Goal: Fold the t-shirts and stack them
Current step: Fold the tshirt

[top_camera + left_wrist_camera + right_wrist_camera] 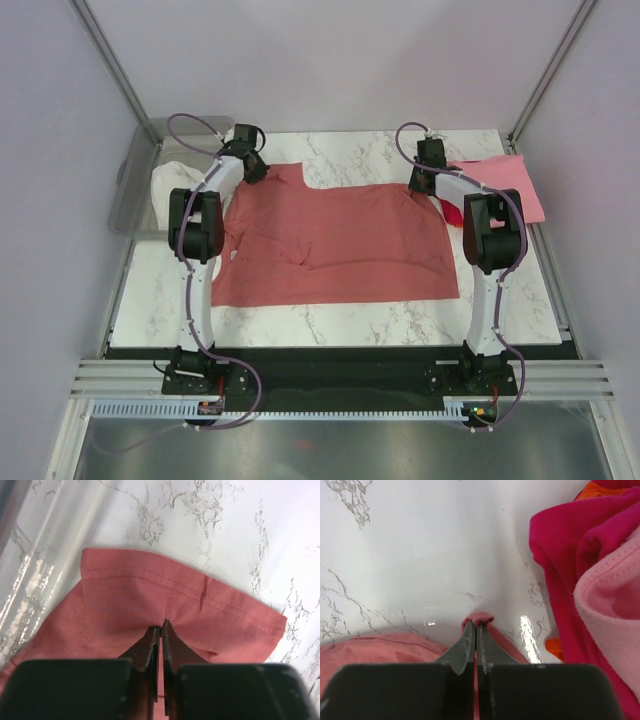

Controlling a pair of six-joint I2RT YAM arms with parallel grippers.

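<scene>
The dusty salmon-red t-shirt lies spread flat across the middle of the marble table. My left gripper sits at its far left corner, and the left wrist view shows this gripper shut on a stitched hem fold of the salmon cloth. At the far right corner, my right gripper is shut too; the right wrist view shows it pinching a small bunch of the salmon cloth. The light pink t-shirt lies at the back right, over the bright red t-shirt.
A clear plastic bin holding white cloth stands on the table's back left corner. Orange fabric peeks from under the red shirt. Bare marble runs along the near edge. Walls close in the left, right and back.
</scene>
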